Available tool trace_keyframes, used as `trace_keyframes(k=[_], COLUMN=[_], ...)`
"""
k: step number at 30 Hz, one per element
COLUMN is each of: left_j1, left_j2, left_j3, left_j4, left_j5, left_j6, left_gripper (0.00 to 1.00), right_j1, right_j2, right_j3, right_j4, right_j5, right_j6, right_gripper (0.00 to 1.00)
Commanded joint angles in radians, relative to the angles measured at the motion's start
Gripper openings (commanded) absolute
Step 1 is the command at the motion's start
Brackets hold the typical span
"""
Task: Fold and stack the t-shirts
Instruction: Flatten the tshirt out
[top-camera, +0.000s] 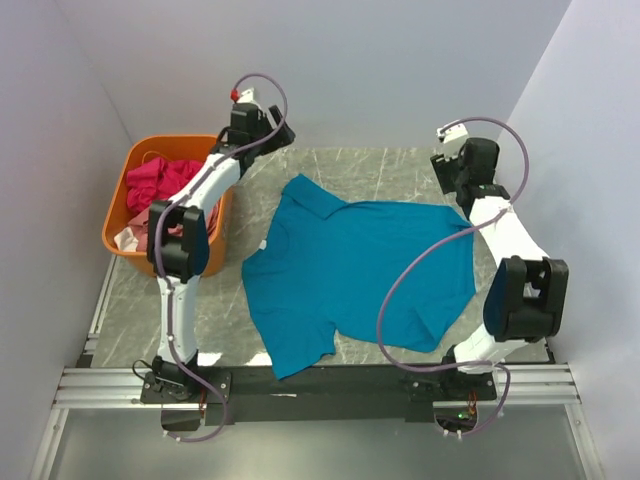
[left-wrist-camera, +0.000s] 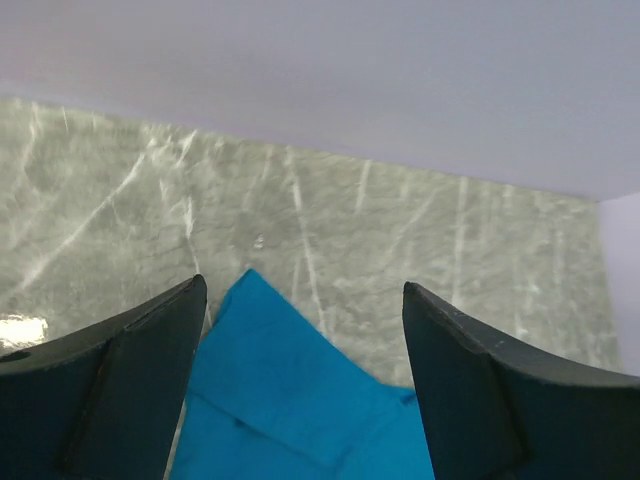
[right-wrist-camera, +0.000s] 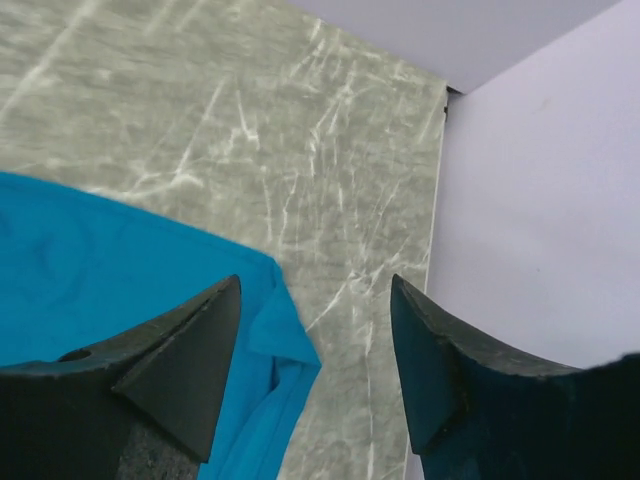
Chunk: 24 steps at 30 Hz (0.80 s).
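Listing hazards first, then stock. Item, teal t-shirt (top-camera: 360, 270): lies spread on the surface (top-camera: 400, 165) between the two arms, skewed rather than square, its far left corner doubled over and its near corner lapping onto the black rail (top-camera: 390, 382) at the front edge. Left fingers (left-wrist-camera: 130, 380): spread wide, holding nothing, poised over that far left corner. Right fingers (right-wrist-camera: 170, 375): likewise wide and empty at the far right corner, one above the cloth edge, the other above bare surface. Likely faults from here: a pinch that closes beside the hem and comes up with nothing; a pinch that takes only the upper layer, so the shirt peels apart when lifted; a fold begun on a crooked, creased shirt, which would come out lopsided and stack badly; the right arm's loose cable (top-camera: 381, 315), which loops above the cloth and could drag or rumple it as the arm sweeps; the overhanging near corner catching on the rail. Count: t-shirts, three, namely the teal one on the surface, plus one magenta t-shirt (top-camera: 155, 180) and one salmon t-shirt (top-camera: 133, 238) heaped in the orange basket (top-camera: 108, 228) at the left. Baskets, one. Arms, two, each with one pair of fingers. Folded shirts, none that I can see; stack, not yet begun.
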Motion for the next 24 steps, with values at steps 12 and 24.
trace_keyframes(k=[12, 24], left_j1=[0.017, -0.1], left_j2=[-0.703, -1.224], left_j3=[-0.707, -1.23], left_j4=[-0.019, -0.189], left_j5=[0.157, 0.097], left_j6=[0.128, -0.022], left_gripper=[0.8, 0.79], right_j1=[-0.027, -0.126], right_j2=[-0.316, -0.465], right_j3=[-0.227, -0.444], right_j4=[-0.538, -0.748], right_j5=[-0.559, -0.364], right_j6=[-0.057, -0.209], right_gripper=[0.79, 0.77])
